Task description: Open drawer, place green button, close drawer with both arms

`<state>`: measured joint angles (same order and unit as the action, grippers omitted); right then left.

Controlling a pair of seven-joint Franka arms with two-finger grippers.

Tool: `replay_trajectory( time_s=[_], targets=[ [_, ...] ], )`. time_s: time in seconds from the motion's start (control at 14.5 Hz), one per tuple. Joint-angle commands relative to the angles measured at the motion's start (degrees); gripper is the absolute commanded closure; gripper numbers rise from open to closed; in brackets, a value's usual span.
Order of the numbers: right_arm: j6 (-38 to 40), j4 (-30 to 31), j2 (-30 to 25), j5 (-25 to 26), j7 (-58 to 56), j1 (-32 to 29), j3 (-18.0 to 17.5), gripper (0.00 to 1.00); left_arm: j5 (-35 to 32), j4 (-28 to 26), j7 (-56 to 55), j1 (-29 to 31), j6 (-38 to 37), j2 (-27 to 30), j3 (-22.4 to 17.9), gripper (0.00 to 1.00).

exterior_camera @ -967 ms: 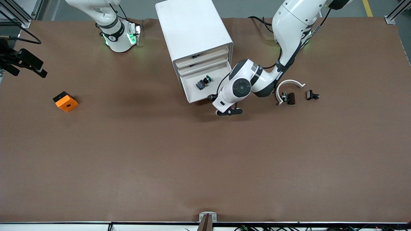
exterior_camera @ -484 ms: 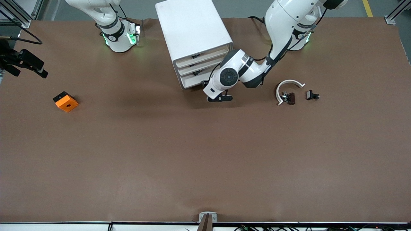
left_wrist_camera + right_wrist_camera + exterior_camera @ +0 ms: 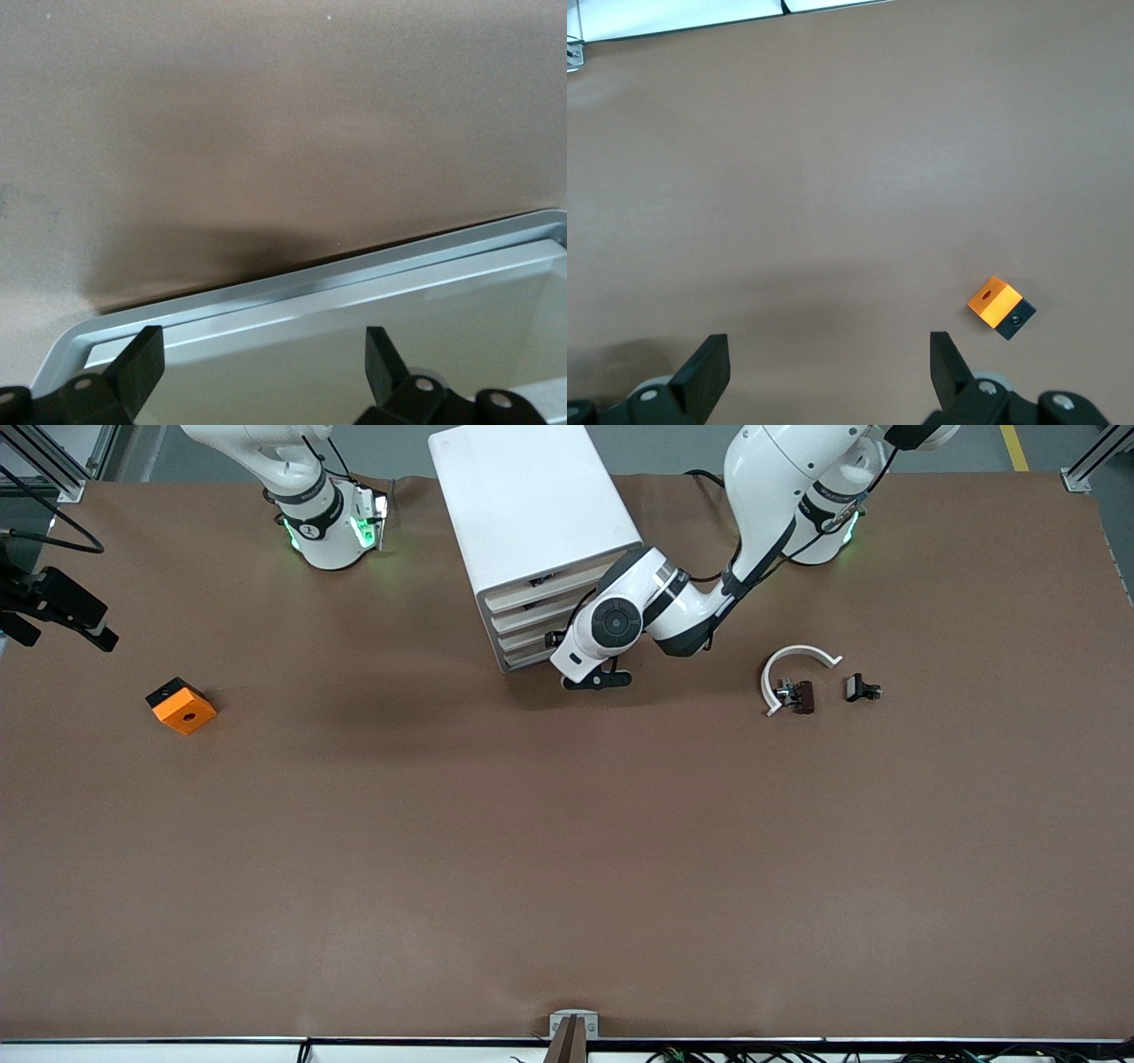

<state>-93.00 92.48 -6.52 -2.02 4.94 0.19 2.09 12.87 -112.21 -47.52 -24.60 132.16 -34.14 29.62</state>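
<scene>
At the white boxy cabinet (image 3: 532,509), the third-from-top white tray drawer with a beige front slat (image 3: 530,657) looks pushed flush; the green-capped button is out of sight, presumably inside. Left gripper (image 3: 598,681), spread and empty, sits at that slat. Right gripper (image 3: 60,607), spread, waits near the orange square block (image 3: 181,706). Little seems left.

Drawer (image 3: 532,657): third from top of 4 in white cabinet (image 3: 523,505), pale beige front slat, pushed in, about flush w/ the others. Left wrist view shows the cabinet's white rim (image 3: 310,288) close up, just above brown table. Button not visible. Left arm (image 3: 682,607) bent down at drawer front; right arm (image 3: 306,505) waits at its table end.
</scene>
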Motion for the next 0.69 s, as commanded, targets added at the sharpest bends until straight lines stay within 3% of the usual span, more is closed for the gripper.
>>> replay_trajectory(
  time_s=[0.0, 0.21, 0.48, 0.62],
  targets=[
    [2.2, -2.0, 0.9, 0.8, -0.5, -1.8, -0.4, 0.00, 0.8, 1.2, -0.7, 1.7, -0.8, 2.0, 0.2, 0.00],
    [6.7, -1.8, 1.2, 0.8, -0.5, -1.3, -0.6, 0.00, -0.7, 7.4, -0.4, 8.7, -4.3, 3.5, -0.1, 0.00],
    [7.6, -1.8, 1.9, 1.0, -0.5, -1.5, -0.6, 0.00, -7.4, 20.2, -0.2, 18.2, -15.1, 3.9, 0.0, 0.00],
    [7.6, -1.7, 2.0, 1.0, -0.4, -1.6, -0.6, 0.00, -10.7, 23.0, 4.8, 23.6, -18.7, 4.0, 0.0, 0.00]
  ],
)
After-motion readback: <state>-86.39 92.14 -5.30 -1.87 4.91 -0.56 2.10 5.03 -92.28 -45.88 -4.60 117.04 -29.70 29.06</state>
